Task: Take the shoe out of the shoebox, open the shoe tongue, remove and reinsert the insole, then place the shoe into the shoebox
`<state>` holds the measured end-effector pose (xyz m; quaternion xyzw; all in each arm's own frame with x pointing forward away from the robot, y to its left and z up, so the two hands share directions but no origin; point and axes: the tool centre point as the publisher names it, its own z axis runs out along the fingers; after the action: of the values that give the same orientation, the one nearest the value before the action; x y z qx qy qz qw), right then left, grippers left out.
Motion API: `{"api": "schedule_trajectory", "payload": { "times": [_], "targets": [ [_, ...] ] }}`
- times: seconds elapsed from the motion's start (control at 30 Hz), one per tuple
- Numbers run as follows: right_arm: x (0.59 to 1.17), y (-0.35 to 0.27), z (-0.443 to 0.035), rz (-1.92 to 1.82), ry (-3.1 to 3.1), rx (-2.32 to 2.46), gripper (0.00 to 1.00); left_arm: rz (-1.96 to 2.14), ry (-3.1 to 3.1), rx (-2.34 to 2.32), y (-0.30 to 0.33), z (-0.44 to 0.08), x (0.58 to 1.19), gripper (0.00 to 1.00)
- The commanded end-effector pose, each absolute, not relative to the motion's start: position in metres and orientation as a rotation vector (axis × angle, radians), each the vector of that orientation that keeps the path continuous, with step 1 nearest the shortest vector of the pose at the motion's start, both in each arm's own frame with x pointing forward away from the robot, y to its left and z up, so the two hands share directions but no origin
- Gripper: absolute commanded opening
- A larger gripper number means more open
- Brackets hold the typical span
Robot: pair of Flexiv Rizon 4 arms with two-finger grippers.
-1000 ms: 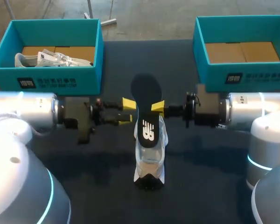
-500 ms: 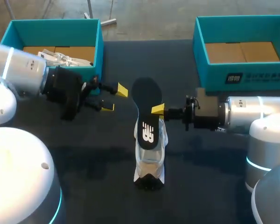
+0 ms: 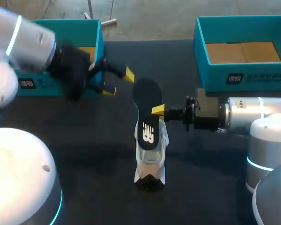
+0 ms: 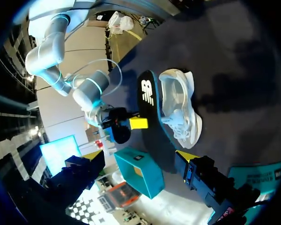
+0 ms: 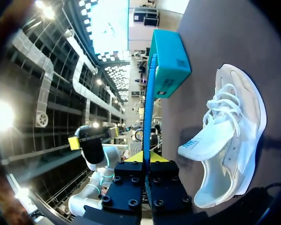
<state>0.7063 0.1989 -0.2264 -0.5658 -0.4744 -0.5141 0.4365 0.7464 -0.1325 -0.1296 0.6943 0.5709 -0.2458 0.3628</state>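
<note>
Pulling back from the insole, the left claw [image 3: 118, 83] now hangs spread open before the left teal cardboard shoebox [image 3: 49, 89], whose inside the arm mostly hides. Right claw [image 3: 157, 110] pinches the dark navy foam insole [image 3: 147, 96] over the white mesh sneaker [image 3: 150, 157], which stands on the dark surface [image 3: 84, 140]. The right teal shoebox [image 3: 215, 75] shows a brown cardboard floor [image 3: 239, 52].

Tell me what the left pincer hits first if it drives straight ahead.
The left pincer would probably meet the dark insole first, not the white shoe; depth is unclear.
</note>
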Motion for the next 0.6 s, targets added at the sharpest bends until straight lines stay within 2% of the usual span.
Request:
{"api": "schedule_trajectory", "payload": {
  "times": [0.03,0.33,0.6],
  "targets": [
    [0.706,0.201,-0.226,-1.277,-1.183,-1.413,0.00,-0.493,1.716,2.131,-0.152,-0.096,0.768,1.00],
    [0.706,0.201,-0.226,-1.277,-1.183,-1.413,0.00,-0.463,1.907,2.381,-0.188,-0.100,0.768,1.00],
    [0.706,0.201,-0.226,-1.277,-1.183,-1.413,0.00,-0.400,2.044,2.401,-0.202,-0.100,0.763,1.00]
  ]
}}
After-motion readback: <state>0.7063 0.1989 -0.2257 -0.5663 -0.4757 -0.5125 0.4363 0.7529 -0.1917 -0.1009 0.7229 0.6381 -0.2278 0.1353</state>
